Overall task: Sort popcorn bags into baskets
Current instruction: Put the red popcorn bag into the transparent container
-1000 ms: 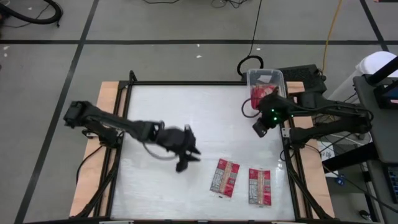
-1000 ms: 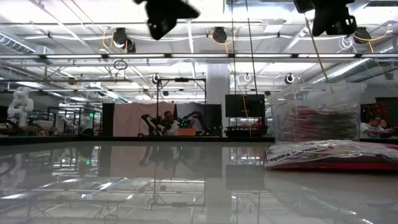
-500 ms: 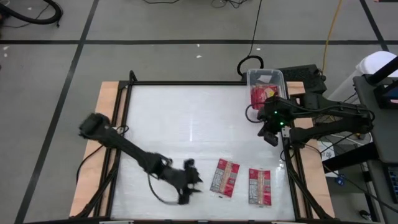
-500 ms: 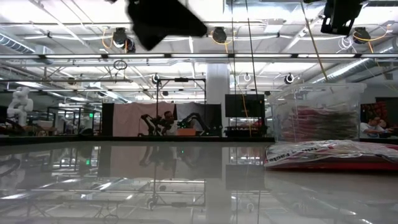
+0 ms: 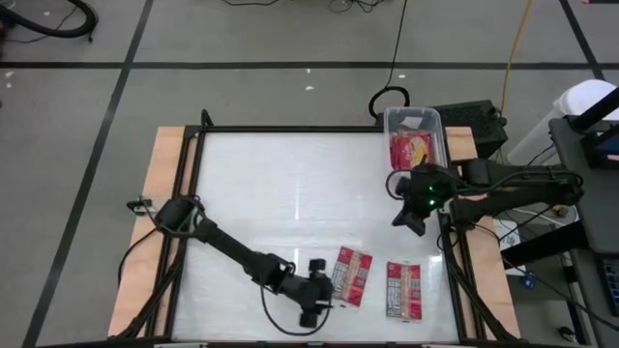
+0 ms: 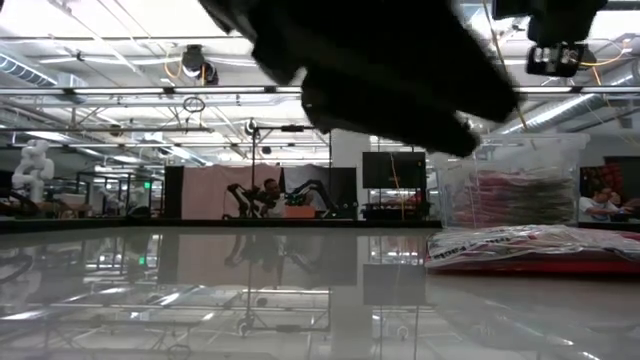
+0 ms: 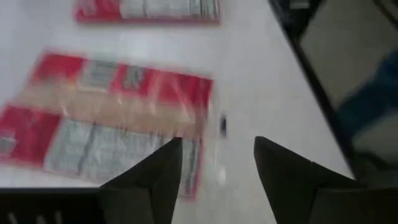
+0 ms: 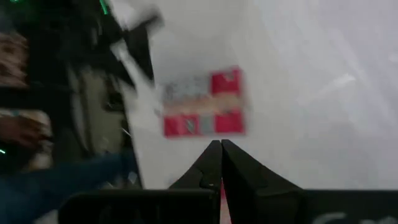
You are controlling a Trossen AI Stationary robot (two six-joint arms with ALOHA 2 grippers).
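Since 1 second ago: left arm swung from mid-table down to the near edge, left gripper (image 5: pixel 319 298) now just beside the left-hand popcorn bag (image 5: pixel 350 276), fingers more widely parted than before. Right gripper (image 5: pixel 411 215) shifted slightly along the table's right rail, staying near the basket (image 5: pixel 414 118).

High view: 2 popcorn bags flat on the white table (image 5: pixel 290 184) near its front edge, side by side and apart, grey-white printed panels upward; second bag (image 5: pixel 403 289) to the right of the first. Clear basket at the far right corner, holding red packets (image 5: pixel 411 148); exact count inside not discernible. Left gripper at the near-left end of the first bag; contact with it not discernible.

Left wrist view: both dark fingers (image 7: pixel 163 174) spread apart with a clear gap, nothing between them; nearer bag (image 7: pixel 106 121) lying just ahead of the tips, second bag (image 7: pixel 147 10) beyond it.

Right wrist view: right gripper (image 8: pixel 220 148) fingers pressed together, tips meeting, holding nothing; 2 bags (image 8: pixel 203 102) seen on the table well beyond, one mostly hidden behind the fingers.

Low view: dark bulk of the left arm (image 6: pixel 390 70) filling the upper middle; bagged packets (image 6: pixel 535 248) flat at right, clear basket (image 6: pixel 510 185) with red packets behind them.
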